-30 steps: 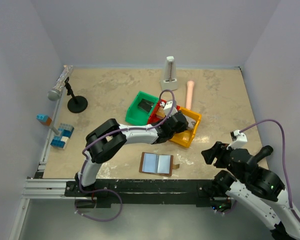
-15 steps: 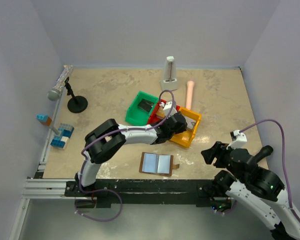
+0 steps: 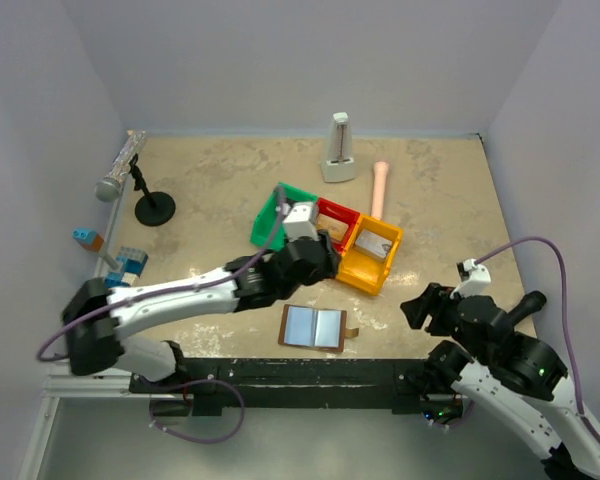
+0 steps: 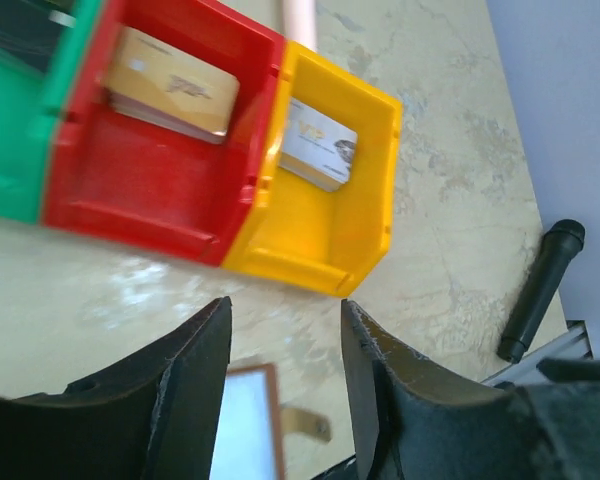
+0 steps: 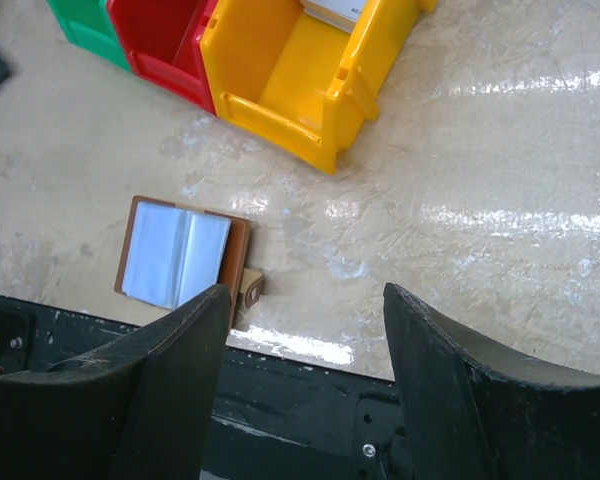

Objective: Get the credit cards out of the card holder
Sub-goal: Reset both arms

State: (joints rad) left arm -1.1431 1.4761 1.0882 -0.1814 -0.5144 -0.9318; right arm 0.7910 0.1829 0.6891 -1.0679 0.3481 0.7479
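Top external view: takes in the whole table (image 3: pixel 450 200), with the card holder (image 3: pixel 315 327) lying open and flat near the front edge, pale inner panels up, brown tab to the right. Places the left gripper (image 3: pixel 318 265) high over the table between card holder and bins, and the right gripper (image 3: pixel 420 305) well apart near the right edge. Loses part of the green bin (image 3: pixel 268 225) behind the left arm.

Left wrist view: looks into the bins instead. Finds a gold card (image 4: pixel 170 95) in the red bin (image 4: pixel 130 190) and a silver card (image 4: pixel 318 155) in the yellow bin (image 4: pixel 320 250). Catches only a corner of the card holder between the fingers. Shows jaws moderately parted, gripping nothing.

Right wrist view: shows jaws wide apart and empty, above the table, with card holder and yellow bin both ahead.

Counted: three bins in a touching row, two cards visible, one card holder, one microphone (image 3: pixel 120 170) on a stand, one pink cylinder (image 3: pixel 380 188).

Glossy beige marbled tabletop, plain pale lilac walls (image 3: pixel 280 60) on three sides, black rail (image 3: pixel 280 372) along the near edge.
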